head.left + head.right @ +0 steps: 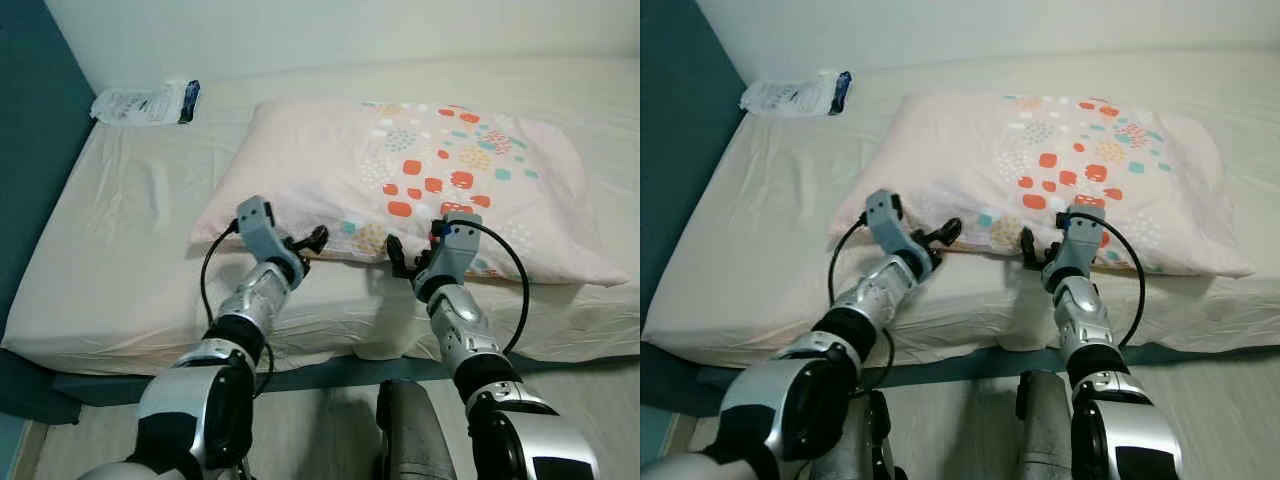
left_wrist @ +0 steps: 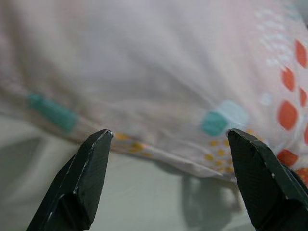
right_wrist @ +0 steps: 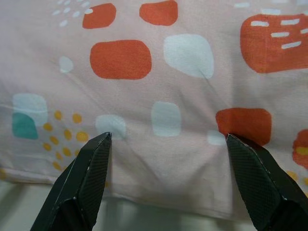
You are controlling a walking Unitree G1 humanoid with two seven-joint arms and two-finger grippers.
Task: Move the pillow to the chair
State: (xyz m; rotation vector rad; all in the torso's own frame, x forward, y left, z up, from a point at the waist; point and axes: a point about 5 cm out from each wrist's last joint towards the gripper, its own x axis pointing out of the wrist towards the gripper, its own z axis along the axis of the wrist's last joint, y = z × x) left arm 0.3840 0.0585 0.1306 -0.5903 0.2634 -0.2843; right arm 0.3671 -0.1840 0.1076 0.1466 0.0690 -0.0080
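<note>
A pale pink pillow point(image 1: 400, 170) with orange, teal and white spots lies flat on the bed, its long near edge facing me. My left gripper point(image 1: 308, 240) is open at the pillow's near left edge, fingers just short of the fabric; in the left wrist view the gripper point(image 2: 169, 134) frames the pillow point(image 2: 159, 72) edge above the sheet. My right gripper point(image 1: 410, 250) is open at the near edge around the middle. The right wrist view has the gripper point(image 3: 167, 136) spread wide close against the patterned pillow point(image 3: 168, 72) cover.
The bed point(image 1: 130, 260) with a cream sheet spans the view, its front edge just before me. A white packet point(image 1: 145, 103) lies at the bed's back left corner. A teal wall point(image 1: 30, 150) runs along the left. Pale floor point(image 1: 330, 410) shows below the bed.
</note>
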